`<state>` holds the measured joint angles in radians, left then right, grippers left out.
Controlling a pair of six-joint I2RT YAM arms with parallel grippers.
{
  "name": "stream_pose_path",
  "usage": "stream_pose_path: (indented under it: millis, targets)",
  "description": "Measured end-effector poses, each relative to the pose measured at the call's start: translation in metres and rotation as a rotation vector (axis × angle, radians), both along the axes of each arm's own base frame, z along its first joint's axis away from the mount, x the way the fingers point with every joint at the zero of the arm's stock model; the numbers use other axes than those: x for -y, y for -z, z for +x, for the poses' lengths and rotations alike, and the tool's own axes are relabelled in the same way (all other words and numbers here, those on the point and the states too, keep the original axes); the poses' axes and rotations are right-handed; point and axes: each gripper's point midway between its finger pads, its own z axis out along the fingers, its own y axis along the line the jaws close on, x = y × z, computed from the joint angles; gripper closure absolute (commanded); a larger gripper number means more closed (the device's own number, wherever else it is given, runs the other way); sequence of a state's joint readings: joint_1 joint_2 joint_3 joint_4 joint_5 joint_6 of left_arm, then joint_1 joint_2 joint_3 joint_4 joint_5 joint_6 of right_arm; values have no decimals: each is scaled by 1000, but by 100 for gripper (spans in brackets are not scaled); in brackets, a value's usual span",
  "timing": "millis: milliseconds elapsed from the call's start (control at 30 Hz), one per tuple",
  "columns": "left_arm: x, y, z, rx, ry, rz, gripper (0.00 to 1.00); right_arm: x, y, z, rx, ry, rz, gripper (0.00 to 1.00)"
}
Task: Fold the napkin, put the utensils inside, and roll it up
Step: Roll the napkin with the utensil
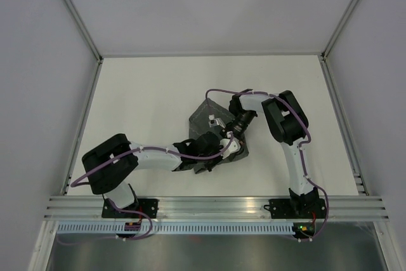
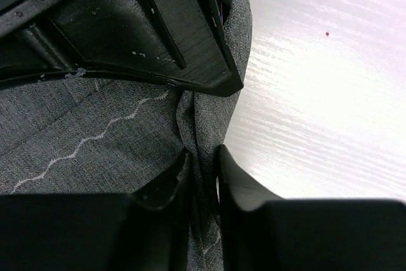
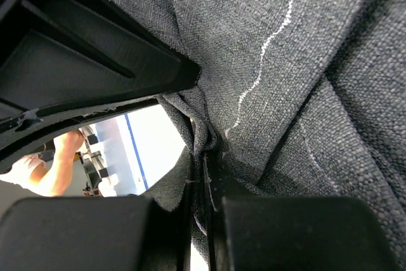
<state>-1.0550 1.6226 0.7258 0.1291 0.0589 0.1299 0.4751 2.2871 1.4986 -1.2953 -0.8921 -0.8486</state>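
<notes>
Napkin [image 1: 203,115] lies bunched on the counter [image 1: 146,99]. Both the left hand [image 2: 202,172] and the right hand [image 3: 200,157] pinch a fold (narrow grips), likely to spread it for folding.

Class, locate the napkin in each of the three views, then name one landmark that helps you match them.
Top external: napkin crumpled, near the picture's centre.
Left wrist: napkin fills the left side, a fold between the fingers.
Right wrist: napkin fills the upper right, bunched between the fingers.
Landmark: wavy pale stitch line, in both wrist views.
</notes>
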Motion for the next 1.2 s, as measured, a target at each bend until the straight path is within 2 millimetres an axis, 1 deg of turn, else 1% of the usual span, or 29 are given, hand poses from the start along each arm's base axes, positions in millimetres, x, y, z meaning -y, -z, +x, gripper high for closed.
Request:
stream_pose_path:
  millis: [67, 100, 200, 300, 333, 400, 433, 467, 500, 600, 633, 700, 767, 833, 900, 967, 1033, 1100, 1200]
  targets:
    - [2, -1, 1, -2, 5, -3, 85, 2, 0, 2, -4, 9, -3, 100]
    - [3, -1, 1, -3, 5, -4, 89, 3, 0, 2, -6, 14, -3, 100]
    - [5, -1, 4, -42, 10, -8, 94, 5, 0, 3, -14, 26, -8, 100]
    - [7, -1, 10, -160, 12, -27, 98, 8, 0, 6, -20, 49, -14, 99]
    - [8, -1, 11, -193, 12, -34, 98, 9, 0, 7, -25, 61, -16, 98]
    - [8, -1, 14, -266, 8, -51, 98, 10, 0, 8, -27, 87, -17, 92]
    - [9, -2, 15, -303, 5, -59, 98, 11, 0, 9, -20, 99, -18, 83]
    - [10, -2, 15, -337, 2, -65, 98, 11, -1, 10, -7, 109, -19, 79]
    - [11, -2, 16, -366, -2, -72, 98, 12, -1, 11, 11, 116, -22, 71]
    - [14, -3, 19, -424, -15, -85, 98, 12, -4, 19, 82, 154, -27, 59]
    - [16, -3, 20, -442, -20, -88, 98, 12, -6, 24, 119, 174, -28, 54]
    - [19, -4, 24, -471, -28, -101, 98, 12, -10, 38, 206, 211, -24, 47]
    - [23, -10, 31, -474, -32, -124, 98, 12, -14, 51, 274, 259, -26, 43]
    - [27, -16, 35, -483, -35, -147, 98, 14, -17, 71, 356, 317, -24, 43]
    - [26, -20, 36, -517, -44, -160, 98, 20, -19, 94, 437, 377, -17, 41]
    - [19, -13, 29, -574, -55, -141, 98, 31, -26, 119, 516, 447, -4, 40]
    - [15, -7, 23, -622, -60, -122, 98, 43, -34, 137, 581, 500, 0, 40]
    - [13, -3, 17, -660, -59, -117, 98, 52, -41, 150, 622, 535, 3, 41]
    - [13, -3, 15, -678, -57, -120, 98, 55, -42, 153, 638, 538, 9, 40]
